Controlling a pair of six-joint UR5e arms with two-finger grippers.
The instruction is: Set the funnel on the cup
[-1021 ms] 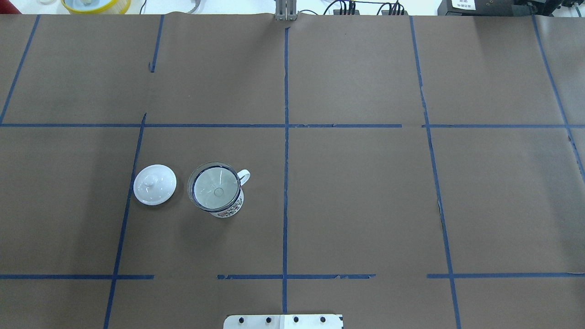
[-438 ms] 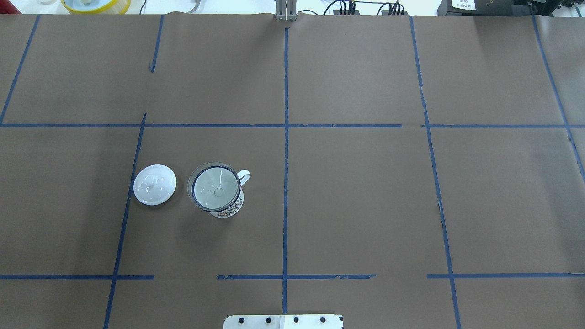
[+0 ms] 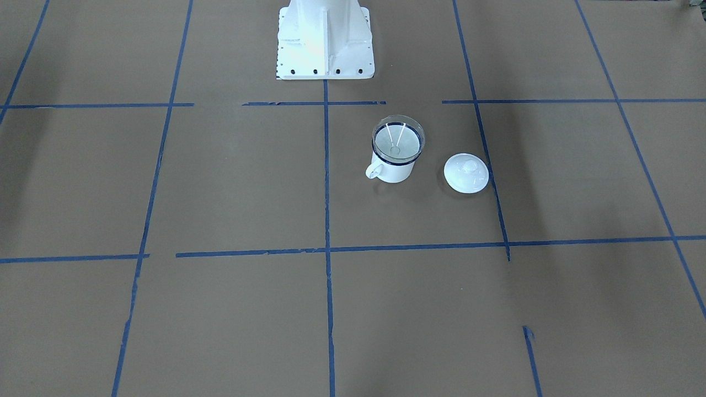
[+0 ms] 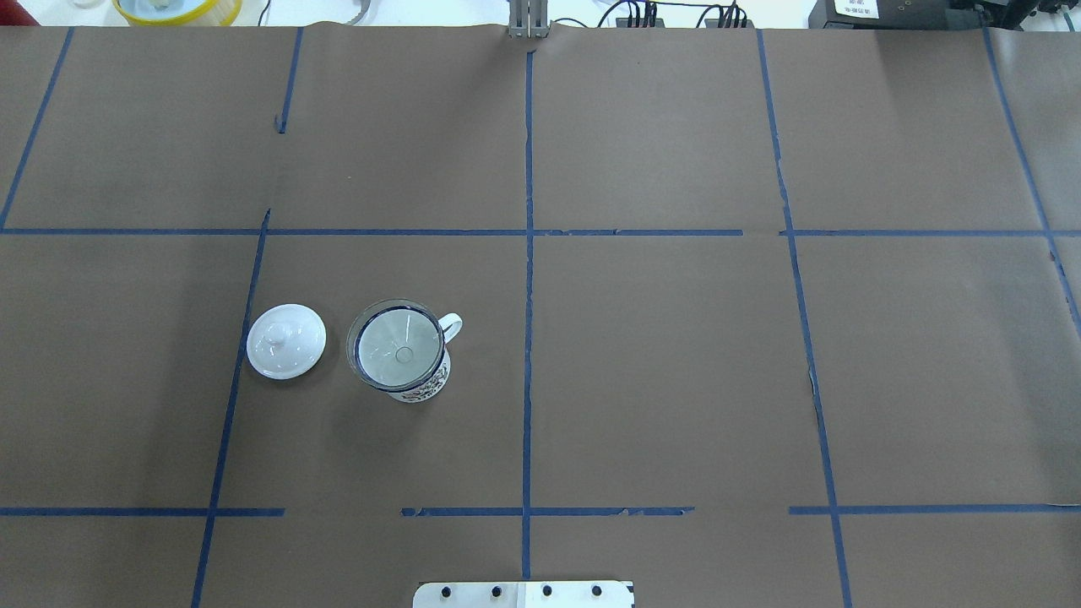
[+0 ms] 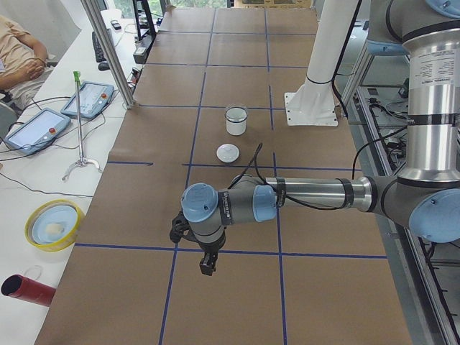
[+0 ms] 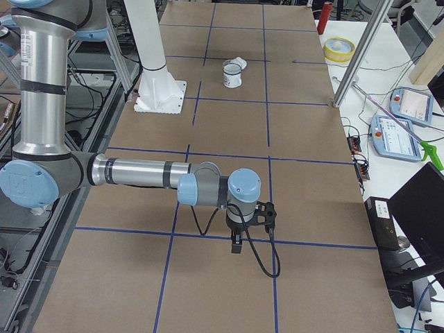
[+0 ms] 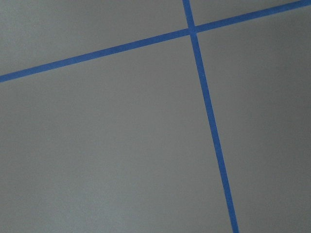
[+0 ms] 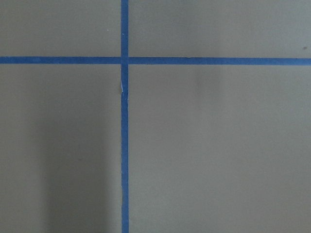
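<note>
Clear funnel (image 4: 397, 344) sits seated in the enamel mug (image 4: 422, 387) — likely done; leave it untouched. Left gripper (image 5: 207, 264) and right gripper (image 6: 236, 244) hang well apart from it — opening impossible to tell.

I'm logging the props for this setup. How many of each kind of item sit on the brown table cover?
funnel: 1
cup: 1
lid: 1
Total: 3
</note>
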